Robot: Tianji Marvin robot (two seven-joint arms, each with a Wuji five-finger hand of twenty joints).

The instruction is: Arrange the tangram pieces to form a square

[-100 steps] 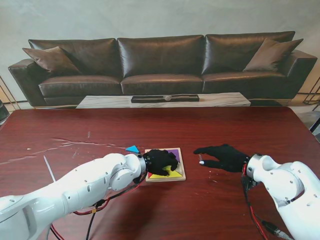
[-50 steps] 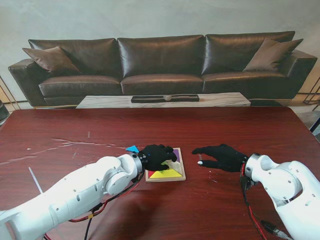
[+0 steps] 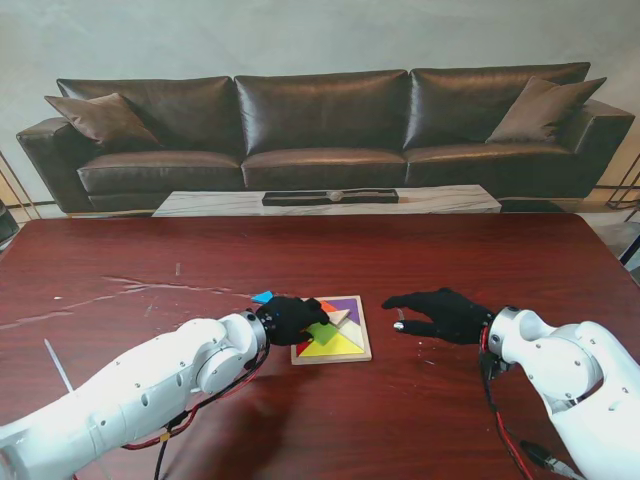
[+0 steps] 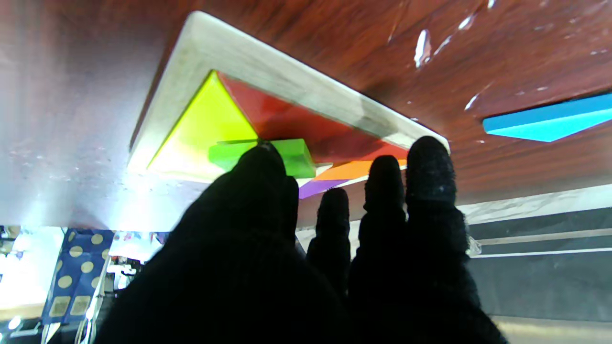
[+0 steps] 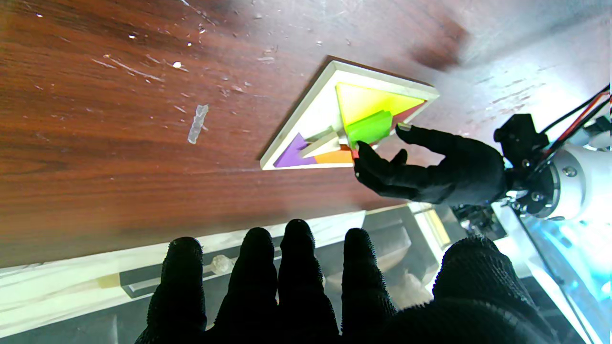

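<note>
A pale wooden tray (image 3: 366, 338) lies mid-table holding yellow (image 3: 342, 347), purple (image 3: 349, 306), orange and red pieces. A green piece (image 3: 322, 334) rests tilted on top of them, beside a pale piece (image 5: 325, 143). My left hand (image 3: 290, 317) is at the tray's left edge with its fingers half curled, the thumb tip at the green piece (image 4: 296, 155). A blue piece (image 3: 262, 297) lies on the table just left of the tray and farther from me. My right hand (image 3: 440, 313) hovers open to the right of the tray (image 5: 306, 119), holding nothing.
The dark wood table has scratches and white flecks at the left (image 3: 150, 288). A small scrap of clear tape (image 5: 197, 124) lies to the right of the tray. Cables hang under both forearms. A sofa and low table stand beyond the far edge.
My left hand has drawn back to the tray's left edge, uncovering the green piece. The right hand has barely moved.
</note>
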